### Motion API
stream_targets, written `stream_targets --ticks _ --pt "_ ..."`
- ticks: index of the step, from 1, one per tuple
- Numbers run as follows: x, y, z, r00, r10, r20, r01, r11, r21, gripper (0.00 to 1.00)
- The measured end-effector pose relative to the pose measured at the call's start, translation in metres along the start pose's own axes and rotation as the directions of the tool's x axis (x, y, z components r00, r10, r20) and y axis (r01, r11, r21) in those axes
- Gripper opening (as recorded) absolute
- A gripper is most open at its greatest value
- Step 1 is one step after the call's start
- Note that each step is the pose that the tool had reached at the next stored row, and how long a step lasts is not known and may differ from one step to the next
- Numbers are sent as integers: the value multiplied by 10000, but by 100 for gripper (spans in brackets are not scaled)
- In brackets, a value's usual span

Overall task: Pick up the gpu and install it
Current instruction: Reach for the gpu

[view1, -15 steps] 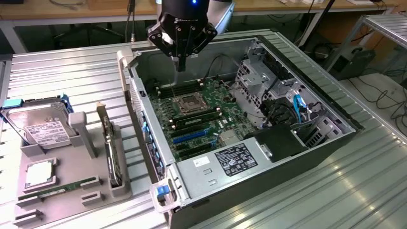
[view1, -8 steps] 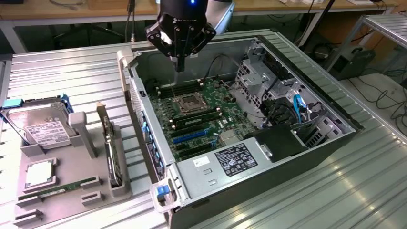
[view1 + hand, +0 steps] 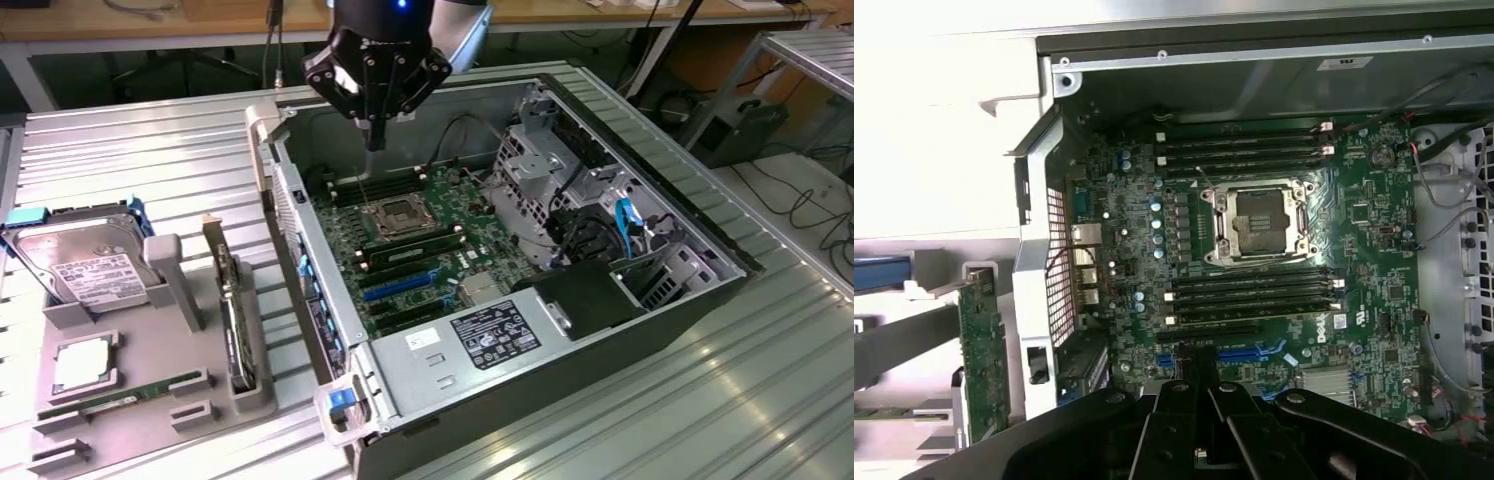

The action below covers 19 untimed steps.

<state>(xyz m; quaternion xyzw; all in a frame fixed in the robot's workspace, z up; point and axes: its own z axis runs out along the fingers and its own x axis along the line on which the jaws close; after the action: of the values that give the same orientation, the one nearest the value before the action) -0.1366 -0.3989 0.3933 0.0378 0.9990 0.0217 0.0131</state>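
Note:
The gpu (image 3: 238,330) is a thin dark card standing on edge in a slot of the grey holder tray (image 3: 147,420), at the exterior view's left of the open computer case (image 3: 334,330). The wrist view shows the gpu (image 3: 984,350) as a green board edge outside the case wall. My gripper (image 3: 375,135) hangs above the far end of the case, over the motherboard (image 3: 414,250), well away from the card. It is shut with nothing in it. In the wrist view my gripper (image 3: 1199,375) sits over the board near the blue slots (image 3: 1254,353).
The tray also holds a silver hard drive (image 3: 87,265), a processor chip (image 3: 83,365) and a green RAM stick (image 3: 120,395). Inside the case are the CPU socket (image 3: 1259,222), a drive cage (image 3: 541,175), cables and a power supply (image 3: 494,330). All of it rests on a ribbed metal table (image 3: 134,160).

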Motion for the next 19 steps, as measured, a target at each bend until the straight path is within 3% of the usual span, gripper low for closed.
stream_targets --ticks 19 --pt "54 -4 -1 10000 0 0 0 10000 1 11"
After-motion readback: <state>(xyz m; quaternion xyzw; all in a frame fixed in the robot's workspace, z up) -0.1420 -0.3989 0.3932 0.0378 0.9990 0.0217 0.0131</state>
